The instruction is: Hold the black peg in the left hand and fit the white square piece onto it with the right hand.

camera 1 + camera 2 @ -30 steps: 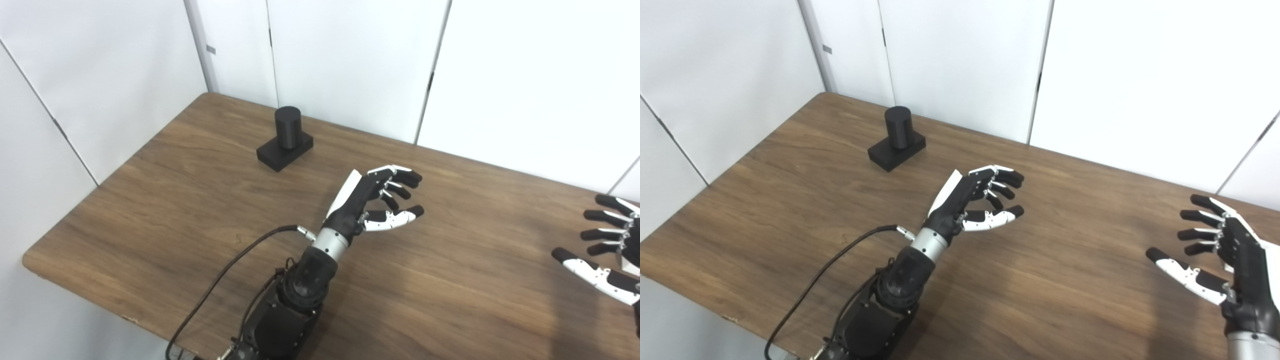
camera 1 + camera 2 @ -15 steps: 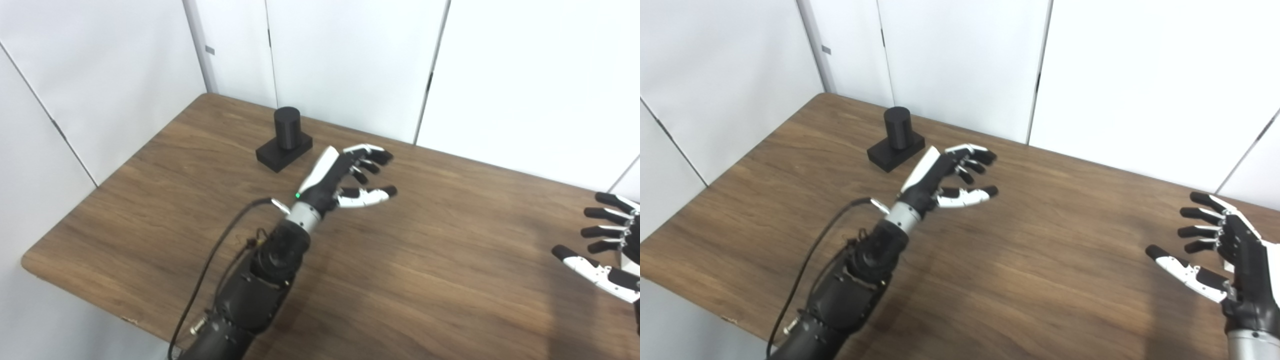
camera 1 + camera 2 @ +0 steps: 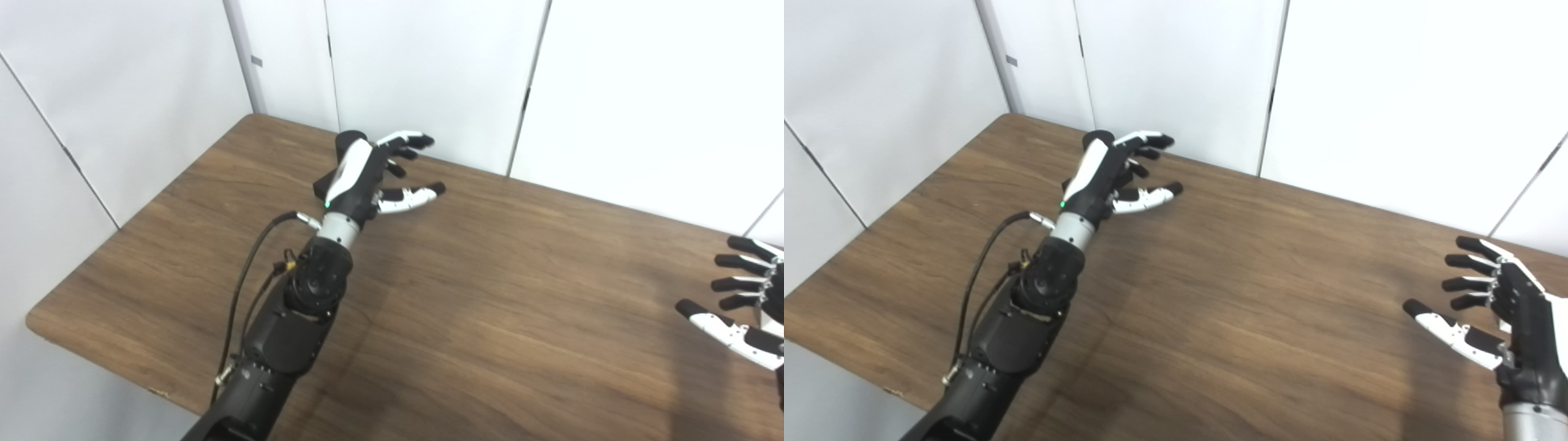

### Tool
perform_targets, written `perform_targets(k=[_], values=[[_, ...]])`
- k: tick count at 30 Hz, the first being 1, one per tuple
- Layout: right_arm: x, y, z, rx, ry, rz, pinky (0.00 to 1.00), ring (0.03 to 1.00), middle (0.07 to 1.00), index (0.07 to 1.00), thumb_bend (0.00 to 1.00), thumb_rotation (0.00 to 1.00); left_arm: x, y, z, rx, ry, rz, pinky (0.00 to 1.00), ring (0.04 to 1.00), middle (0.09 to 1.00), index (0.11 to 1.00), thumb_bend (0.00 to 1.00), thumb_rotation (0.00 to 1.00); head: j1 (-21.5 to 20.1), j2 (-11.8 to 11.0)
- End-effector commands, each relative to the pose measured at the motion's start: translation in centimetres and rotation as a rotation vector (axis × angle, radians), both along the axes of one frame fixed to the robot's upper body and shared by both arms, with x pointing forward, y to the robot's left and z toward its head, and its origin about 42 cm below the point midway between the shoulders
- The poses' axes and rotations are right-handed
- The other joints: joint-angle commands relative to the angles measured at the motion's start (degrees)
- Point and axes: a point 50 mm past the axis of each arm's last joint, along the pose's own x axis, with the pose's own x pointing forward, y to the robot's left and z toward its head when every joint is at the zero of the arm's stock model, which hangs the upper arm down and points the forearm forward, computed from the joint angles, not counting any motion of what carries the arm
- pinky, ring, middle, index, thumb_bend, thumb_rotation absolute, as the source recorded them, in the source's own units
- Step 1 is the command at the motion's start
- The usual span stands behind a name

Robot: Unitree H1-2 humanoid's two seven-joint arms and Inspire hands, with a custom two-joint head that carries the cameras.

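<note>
The black peg (image 3: 348,134), a round post on a square base, stands at the table's far left. My left hand (image 3: 375,174) is in front of it and hides most of it; only the post's top and a base corner (image 3: 320,186) show. That hand is open, with fingers spread past the post's right side and nothing in its grasp. Whether it touches the peg I cannot tell. My right hand (image 3: 1488,309) hovers part closed at the far right with the white square piece in it. Only a bit of the white square piece is in view.
The brown wooden table (image 3: 490,294) stretches between both hands. White wall panels (image 3: 429,73) stand close behind its far edge and along its left side. A black cable (image 3: 248,288) loops beside the left forearm.
My left arm has reached forward and to the left, from mid-table up to the black peg, and now covers most of it. The right hand has stayed put.
</note>
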Motion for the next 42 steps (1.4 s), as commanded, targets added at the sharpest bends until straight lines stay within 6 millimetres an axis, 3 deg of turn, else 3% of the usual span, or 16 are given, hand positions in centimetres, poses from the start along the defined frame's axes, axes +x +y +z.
perform_targets(k=[1,7,10,16,23,27,35,39,42], values=[[0.1,0.3,1.8,-0.003,-0.081,0.009,0.43,0.551,0.669,0.737,0.62,0.00,1.5,0.9,3.1,0.043,-0.092,0.046,0.72,0.814,0.802,0.761,0.71,0.20,0.07,0.07],[-0.1,0.4,2.0,-0.005,-0.078,0.012,0.43,0.553,0.673,0.742,0.61,0.00,2.4,2.1,4.7,0.084,-0.114,0.082,0.77,0.847,0.823,0.775,0.71,0.21,0.00,-0.10],[-0.1,0.4,2.0,-0.007,-0.075,0.015,0.43,0.553,0.674,0.742,0.61,0.00,2.8,2.7,5.2,0.091,-0.131,0.098,0.68,0.799,0.812,0.774,0.73,0.17,0.03,-0.14],[-0.2,0.4,1.9,-0.012,-0.072,0.019,0.45,0.562,0.682,0.745,0.61,0.00,3.2,4.1,5.8,0.127,-0.135,0.163,0.60,0.764,0.844,0.791,0.74,0.17,0.08,-0.14],[-0.1,0.4,1.8,-0.008,-0.075,0.022,0.45,0.556,0.681,0.748,0.61,0.00,3.8,5.8,6.2,0.249,-0.136,0.231,0.73,0.884,0.868,0.809,0.76,0.20,0.12,-0.17],[-0.1,0.3,1.8,-0.011,-0.074,0.022,0.44,0.554,0.681,0.749,0.61,0.00,3.8,5.9,6.4,0.310,-0.144,0.257,0.87,0.984,0.904,0.816,0.80,0.25,0.09,-0.22],[-0.2,0.2,1.9,-0.009,-0.073,0.018,0.44,0.551,0.682,0.750,0.60,0.00,4.2,6.6,6.4,0.418,-0.116,0.329,0.91,1.000,0.963,0.857,0.86,0.32,0.20,-0.05],[-0.2,0.1,1.9,-0.004,-0.076,0.021,0.44,0.550,0.684,0.750,0.60,0.00,4.4,6.8,6.3,0.458,-0.066,0.359,0.99,1.000,0.974,0.862,0.88,0.33,0.22,-0.02],[-0.2,0.2,2.0,-0.006,-0.067,0.014,0.44,0.551,0.687,0.753,0.60,0.00,4.6,6.9,6.1,0.485,0.003,0.381,1.00,1.000,0.986,0.870,0.90,0.40,0.11,-0.02]])
